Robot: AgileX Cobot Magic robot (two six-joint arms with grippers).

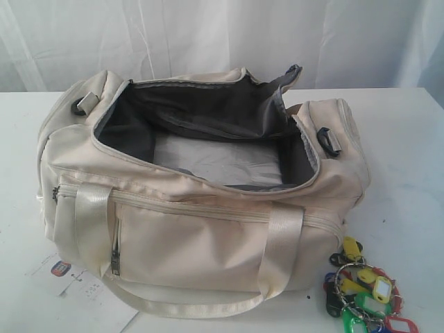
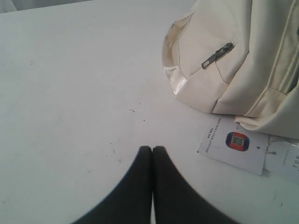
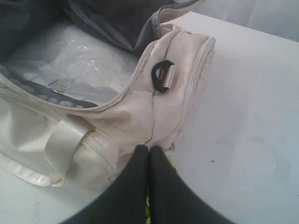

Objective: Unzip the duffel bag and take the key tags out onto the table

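Open duffel bag, key tags out on the table.
The tags lie just beside the bag's near right corner. Left tool and right tool are each pressed together, empty, one by each end of the bag.

Cream duffel bag unzipped, gaping on white table, coloured key tags beside it

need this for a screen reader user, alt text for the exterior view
A cream duffel bag lies unzipped open on a white table, showing grey lining and clear plastic inside. A bunch of coloured key tags rests on the table at lower right, beside the bag.
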